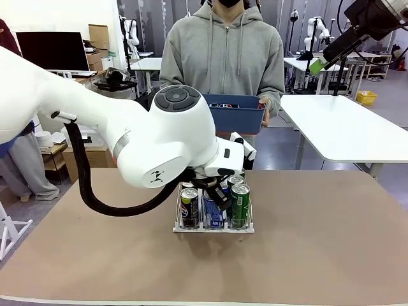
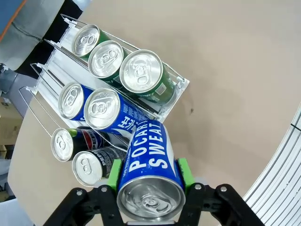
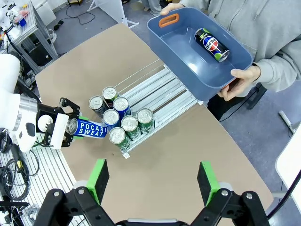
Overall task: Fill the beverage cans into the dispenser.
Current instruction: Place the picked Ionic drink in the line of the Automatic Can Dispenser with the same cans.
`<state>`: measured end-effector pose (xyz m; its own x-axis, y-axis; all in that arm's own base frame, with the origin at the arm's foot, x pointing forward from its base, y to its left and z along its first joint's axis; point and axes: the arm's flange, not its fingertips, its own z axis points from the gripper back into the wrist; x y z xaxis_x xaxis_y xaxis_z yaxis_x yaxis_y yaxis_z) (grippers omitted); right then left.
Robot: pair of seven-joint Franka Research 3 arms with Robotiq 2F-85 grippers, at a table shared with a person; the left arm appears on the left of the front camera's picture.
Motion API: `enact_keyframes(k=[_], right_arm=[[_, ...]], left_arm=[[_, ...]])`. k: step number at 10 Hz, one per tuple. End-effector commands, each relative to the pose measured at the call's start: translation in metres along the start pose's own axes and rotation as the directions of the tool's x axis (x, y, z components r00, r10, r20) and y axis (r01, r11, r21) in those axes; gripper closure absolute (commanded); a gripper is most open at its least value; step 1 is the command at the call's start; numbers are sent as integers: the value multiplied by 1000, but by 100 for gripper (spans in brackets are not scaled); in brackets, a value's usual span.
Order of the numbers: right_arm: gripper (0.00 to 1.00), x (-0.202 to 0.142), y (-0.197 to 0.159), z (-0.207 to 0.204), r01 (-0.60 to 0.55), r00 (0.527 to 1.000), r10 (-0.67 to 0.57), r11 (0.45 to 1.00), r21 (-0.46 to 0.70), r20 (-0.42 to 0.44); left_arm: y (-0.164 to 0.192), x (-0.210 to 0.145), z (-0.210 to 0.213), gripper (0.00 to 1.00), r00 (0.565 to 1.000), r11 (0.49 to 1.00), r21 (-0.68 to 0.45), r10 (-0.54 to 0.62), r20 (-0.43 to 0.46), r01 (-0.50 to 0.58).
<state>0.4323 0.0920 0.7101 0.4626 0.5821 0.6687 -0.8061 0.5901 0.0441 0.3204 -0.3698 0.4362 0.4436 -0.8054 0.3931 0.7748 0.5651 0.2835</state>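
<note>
Filling the middle lane: my left gripper (image 2: 149,175) clamps a blue-and-white can (image 2: 143,148) by its sides just below the silver top, at the robot-side end of the dispenser (image 3: 162,92). The can leans hard. Its top faces back at my wrist and its base points down at the free slot ahead of the two blue cans (image 2: 101,108) standing in that lane. Its long axis runs well off vertical, slanting out from the rack's end toward my arm. Whether the base touches the rack, I cannot tell.

To finish well, I judge I should swing the top up until the can stands straight and seat the base flat between the lane walls. Only then should I spread my pads, drawing out without nudging the green cans (image 2: 141,70) alongside.

My right gripper (image 3: 153,181) hangs high above, jaws wide and empty. Across the table a person's hand (image 3: 242,77) holds a blue bin (image 3: 188,63) with one black can (image 3: 211,44) in it.
</note>
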Motion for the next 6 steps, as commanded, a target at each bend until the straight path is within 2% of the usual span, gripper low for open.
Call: enact_keyframes(k=[1, 6], right_arm=[[0, -1, 0, 0, 1, 1000, -1, 1000, 9, 4], [0, -1, 0, 0, 1, 1000, -1, 1000, 9, 4]], left_arm=[[8, 9, -1, 43, 1000, 1000, 17, 2, 7, -3], [24, 19, -21, 43, 999, 996, 76, 41, -15, -40]])
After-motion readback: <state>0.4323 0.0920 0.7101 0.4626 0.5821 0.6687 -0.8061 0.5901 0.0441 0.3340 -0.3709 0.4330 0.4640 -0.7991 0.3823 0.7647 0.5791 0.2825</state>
